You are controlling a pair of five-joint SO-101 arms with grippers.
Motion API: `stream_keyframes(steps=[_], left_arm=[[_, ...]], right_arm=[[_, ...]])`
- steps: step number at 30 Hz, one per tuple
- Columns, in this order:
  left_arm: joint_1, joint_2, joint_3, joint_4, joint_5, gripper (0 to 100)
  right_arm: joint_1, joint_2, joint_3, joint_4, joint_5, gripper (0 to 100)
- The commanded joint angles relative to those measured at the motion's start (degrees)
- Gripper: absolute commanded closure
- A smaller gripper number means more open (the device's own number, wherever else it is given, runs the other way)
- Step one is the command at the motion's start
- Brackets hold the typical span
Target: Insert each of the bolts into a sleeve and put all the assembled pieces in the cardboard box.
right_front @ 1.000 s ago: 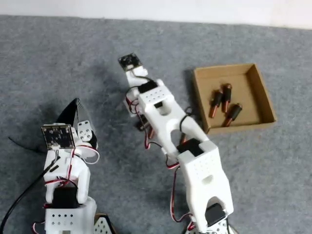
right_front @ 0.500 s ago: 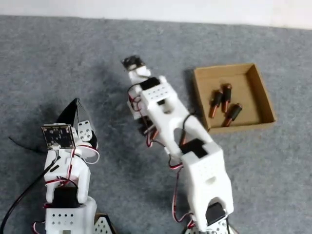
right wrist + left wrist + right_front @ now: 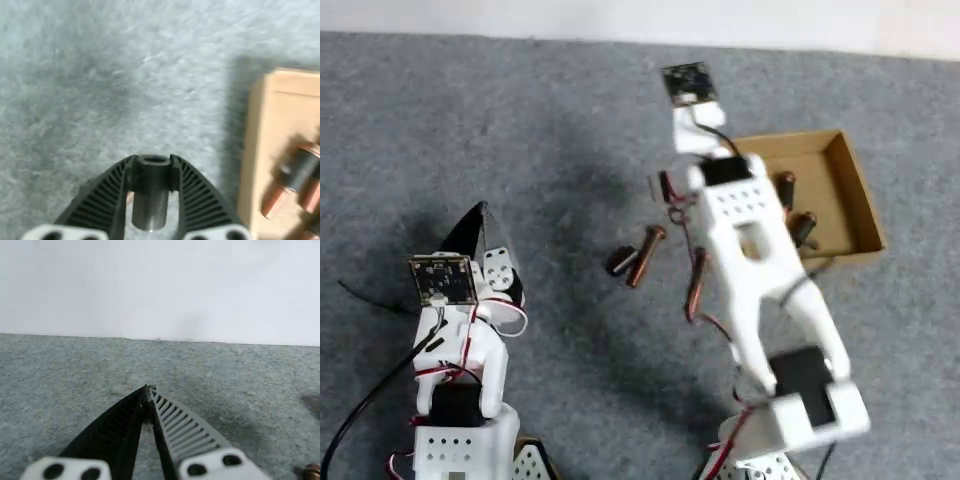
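Movement belongs to the right arm (image 3: pixel 750 240). A second ago it lay stretched over the loose parts left of the cardboard box (image 3: pixel 860 195); it has since swung up and across, and its forearm now covers the box's left half. That swing has uncovered parts it was hiding. The left arm has not shifted.

Inside the box, assembled pieces (image 3: pixel 804 226) peek out past the arm. The right wrist view shows them as copper-coloured bolts seated in black sleeves, lying on the box floor. The box is a shallow, open tray of plain brown cardboard with low upright walls.

The right gripper (image 3: pixel 152 161) clamps a dark sleeve (image 3: pixel 150 200), a short smooth black tube with an open bore, between its ribbed black fingers. It hangs over the carpet (image 3: pixel 470 120), just beside the box's outer wall.

On the grey, short-piled carpet left of the box lies a copper bolt (image 3: pixel 645 256), and a loose sleeve (image 3: pixel 620 262), black and stubby, touches its side. A second bolt (image 3: pixel 697 283) lies close by, against the edge of the right arm.

The left gripper (image 3: pixel 148 392) is pinched closed on nothing, its ribbed tips meeting above bare carpet, well apart from the parts.
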Motion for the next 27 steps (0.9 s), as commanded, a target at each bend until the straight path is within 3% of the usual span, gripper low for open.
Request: stream_keyframes(steps=[1, 7, 14, 21, 27], left_arm=[[4.00, 0.22, 1.10, -1.41, -3.08, 99], [13.14, 0.40, -0.04, 2.11, -11.16, 99], [11.65, 0.48, -3.47, 5.89, -10.99, 99], [19.56, 0.57, -7.43, 13.98, -11.16, 99], [21.32, 3.38, -8.31, 14.15, -11.25, 97]], right_arm=[[1.01, -13.14, 10.07, -6.73, 0.53, 99.5], [1.27, -29.41, 29.58, -12.70, 0.62, 99.5], [7.60, -48.66, 47.52, -15.43, 0.70, 99.5], [10.15, -70.46, 64.04, -15.78, 0.70, 99.5], [10.15, -84.44, 72.57, -15.78, 0.62, 99.5]])
